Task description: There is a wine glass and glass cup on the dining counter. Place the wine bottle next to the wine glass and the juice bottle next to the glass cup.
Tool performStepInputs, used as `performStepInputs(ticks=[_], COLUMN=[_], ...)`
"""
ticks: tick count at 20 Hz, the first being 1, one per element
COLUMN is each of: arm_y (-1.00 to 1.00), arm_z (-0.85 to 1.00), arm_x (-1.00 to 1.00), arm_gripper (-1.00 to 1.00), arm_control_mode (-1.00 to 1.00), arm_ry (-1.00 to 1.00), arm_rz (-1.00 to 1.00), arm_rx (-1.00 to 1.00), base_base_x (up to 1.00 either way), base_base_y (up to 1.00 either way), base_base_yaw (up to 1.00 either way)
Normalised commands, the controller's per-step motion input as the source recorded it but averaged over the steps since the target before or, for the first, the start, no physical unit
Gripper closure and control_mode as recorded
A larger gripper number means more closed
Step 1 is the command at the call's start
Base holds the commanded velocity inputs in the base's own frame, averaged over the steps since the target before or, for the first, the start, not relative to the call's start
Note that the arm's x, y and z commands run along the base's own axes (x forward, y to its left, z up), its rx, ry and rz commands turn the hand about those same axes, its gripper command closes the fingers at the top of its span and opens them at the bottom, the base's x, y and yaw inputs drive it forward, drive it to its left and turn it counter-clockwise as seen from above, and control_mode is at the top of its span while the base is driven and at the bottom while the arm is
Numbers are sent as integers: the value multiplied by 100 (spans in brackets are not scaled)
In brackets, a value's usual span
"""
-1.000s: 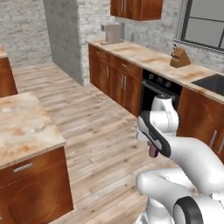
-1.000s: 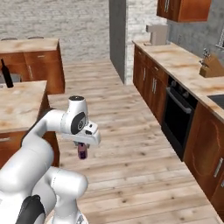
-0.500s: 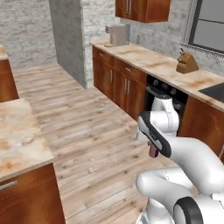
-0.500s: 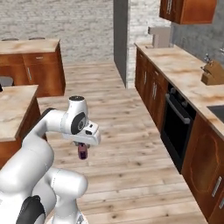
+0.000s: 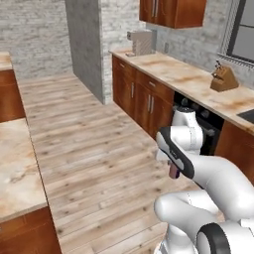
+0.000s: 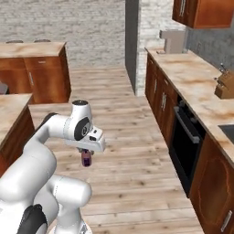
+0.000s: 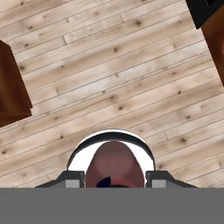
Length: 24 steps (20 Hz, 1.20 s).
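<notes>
Pale wood planks (image 5: 94,149) run the length of this kitchen aisle, with a grey pillar (image 5: 84,44) at the far end and a run of brown cabinets (image 6: 157,98) under a marbled wall counter (image 5: 183,74) along one side. On that counter I count one coffee machine (image 5: 140,42) near the pillar and one knife block (image 5: 223,79) further along, and below the top sits one black oven (image 6: 185,146). Across the aisle a corner of the dining counter (image 5: 15,168) shows its beige marbled top; in the right base view a second stone-topped unit (image 6: 32,68) stands against the far brick wall. One white arm is folded up in the middle of the aisle, and its gripper (image 6: 86,154) points down at the floor with one small maroon juice bottle (image 6: 86,158) hanging from it, well above the planks and well apart from both counters. In the hand view the juice bottle sits squarely between the two finger tips (image 7: 72,178), which are pressed in on its sides, with floorboards beyond it. Two cabinet doors (image 5: 171,10) hang above the wall counter beside one window (image 5: 243,34)
</notes>
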Motion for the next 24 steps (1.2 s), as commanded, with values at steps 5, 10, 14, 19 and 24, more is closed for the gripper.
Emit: performStepInputs(ticks=[5, 10, 14, 19, 24], arm_y=[0, 0, 0, 0, 0], arm_z=[0, 0, 0, 0, 0], arm_x=[0, 0, 0, 0, 0], arm_gripper=[100, 100, 100, 100, 100], arm_control_mode=[100, 100, 100, 100, 100], arm_ry=[0, 0, 0, 0, 0], arm_rz=[0, 0, 0, 0, 0], arm_rx=[0, 0, 0, 0, 0], base_base_x=[63, 64, 64, 63, 64], base_base_y=[-30, -29, -29, -29, -26], base_base_yaw=[16, 17, 16, 18, 21])
